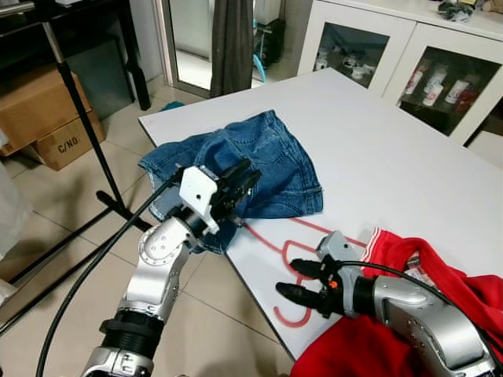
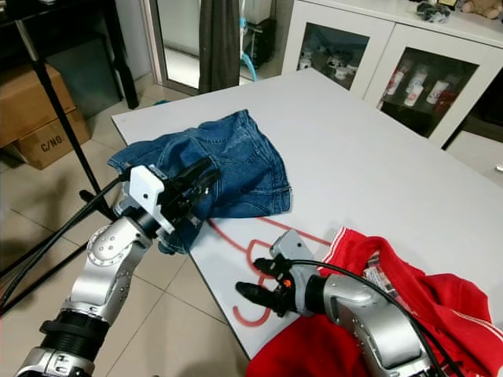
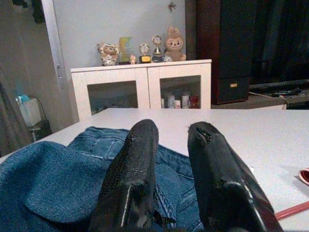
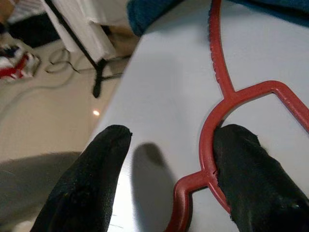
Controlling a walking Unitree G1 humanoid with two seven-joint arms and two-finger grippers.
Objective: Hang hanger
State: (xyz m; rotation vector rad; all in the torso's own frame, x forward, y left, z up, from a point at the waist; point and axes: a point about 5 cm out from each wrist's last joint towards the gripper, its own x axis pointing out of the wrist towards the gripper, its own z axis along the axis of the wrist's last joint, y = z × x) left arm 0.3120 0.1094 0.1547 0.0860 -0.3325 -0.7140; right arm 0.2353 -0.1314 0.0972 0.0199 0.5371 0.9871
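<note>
The task is at its very start: the thin red plastic hanger (image 1: pixel 295 259) lies flat on the white table (image 1: pixel 393 157), close to the table's near edge, with nothing lifted and nothing hung. What is left, judging by this, is the whole of it: closing on the hanger, raising it off the table, and carrying it to a rail.

The right gripper (image 1: pixel 302 280) sits low at the near edge, its two black fingers spread apart and holding nothing. In the right wrist view one fingertip (image 4: pixel 251 169) rests inside the loop at the hanger's neck (image 4: pixel 212 140), against the red rim, while the other finger (image 4: pixel 91 179) stands outside on bare table, so the red bar runs between them. A crumpled red garment (image 1: pixel 440 290) lies under the right forearm, at the near right of the table.

The left gripper (image 1: pixel 240 184) hovers over the folded blue denim garment (image 1: pixel 259 165) at the table's near left corner, well apart from the hanger's neck, its fingers (image 3: pixel 130 174) slightly parted and gripping nothing.
</note>
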